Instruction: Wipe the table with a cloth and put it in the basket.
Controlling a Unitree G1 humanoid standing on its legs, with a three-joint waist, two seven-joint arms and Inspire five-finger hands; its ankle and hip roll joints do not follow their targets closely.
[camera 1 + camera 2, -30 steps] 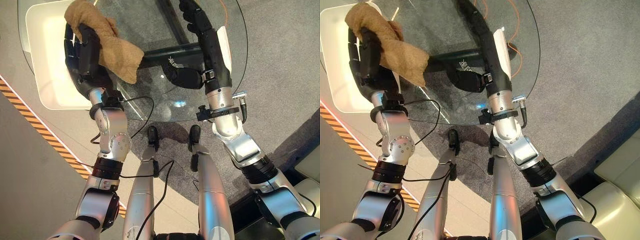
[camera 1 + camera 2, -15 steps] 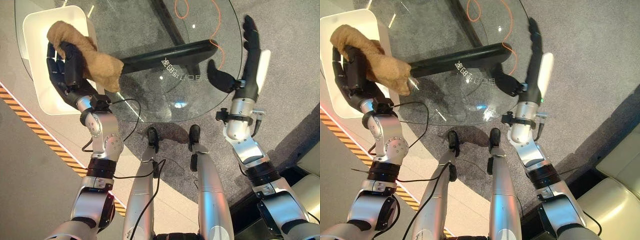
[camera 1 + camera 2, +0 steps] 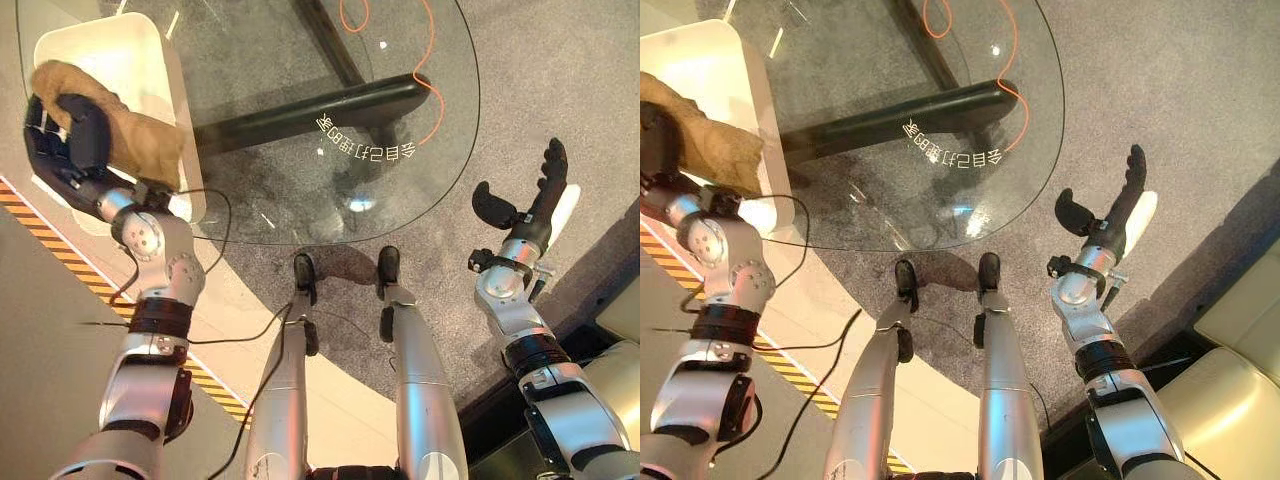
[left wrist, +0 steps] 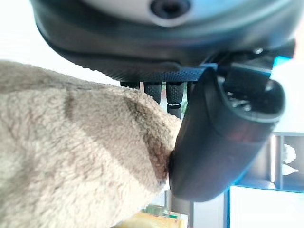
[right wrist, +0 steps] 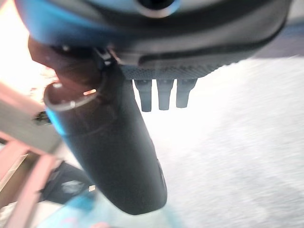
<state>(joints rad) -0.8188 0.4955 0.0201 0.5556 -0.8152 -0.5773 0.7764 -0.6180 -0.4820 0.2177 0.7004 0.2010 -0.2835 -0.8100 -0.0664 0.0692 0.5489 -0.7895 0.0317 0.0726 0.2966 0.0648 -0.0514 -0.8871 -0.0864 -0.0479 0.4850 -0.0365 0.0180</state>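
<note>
Brown cloth (image 4: 71,156) pinched under left hand's (image 3: 62,145) thumb (image 4: 223,137).

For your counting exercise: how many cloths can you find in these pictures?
1. A brown cloth is gripped in the left hand, held over the white basket on the glass table. None seems hidden elsewhere.

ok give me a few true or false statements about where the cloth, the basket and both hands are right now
1. The fuzzy tan cloth is gripped in the left hand. True.
2. The cloth lies spread flat on the round glass table. False: it is held up over the white plastic basket, at the table's left edge.
3. The right hand holds nothing, fingers straight. True.
4. The right hand rests on the glass. False: it is off the table's right side, above grey carpet.
5. An orange cord shows through the glass. True.
</note>
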